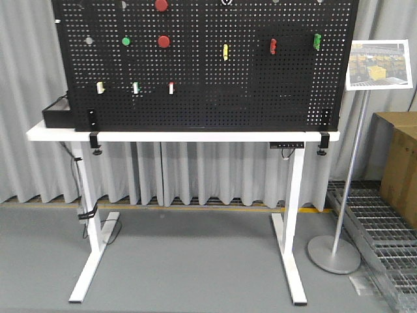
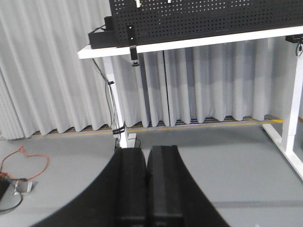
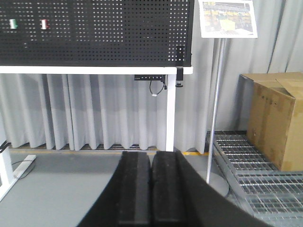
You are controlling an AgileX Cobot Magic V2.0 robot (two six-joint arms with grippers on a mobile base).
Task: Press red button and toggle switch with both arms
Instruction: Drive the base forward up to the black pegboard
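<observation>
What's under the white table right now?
Under the table: its two white legs, a black box fixed beneath the top near the right leg, a cable strapped to the left leg, bare grey floor. Grey curtain behind. The pegboard hides whatever stands behind it.

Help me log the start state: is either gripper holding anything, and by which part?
Nothing is held: the left gripper and the right gripper are both shut and empty.

Two red buttons [image 1: 163, 42], perhaps three switches [image 1: 135, 87]
</observation>
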